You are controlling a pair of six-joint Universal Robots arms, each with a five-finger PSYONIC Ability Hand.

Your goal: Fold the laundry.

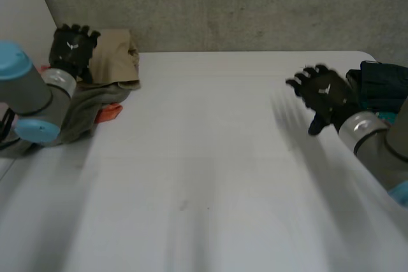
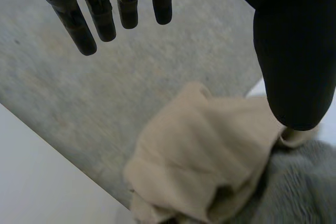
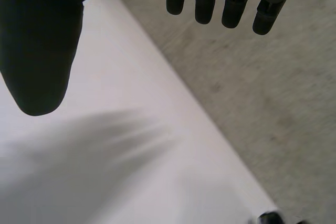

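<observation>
Laundry pile (image 1: 89, 103) noted at ten o'clock on the table (image 1: 210, 157), with the beige garment (image 1: 115, 60) uppermost. Left hand (image 1: 73, 46) is poised over it, fingers straight, nothing gripped. Right hand (image 1: 325, 93), at three o'clock, is likewise spread and empty. Only the top layer should be pinched, then drawn to centre
</observation>
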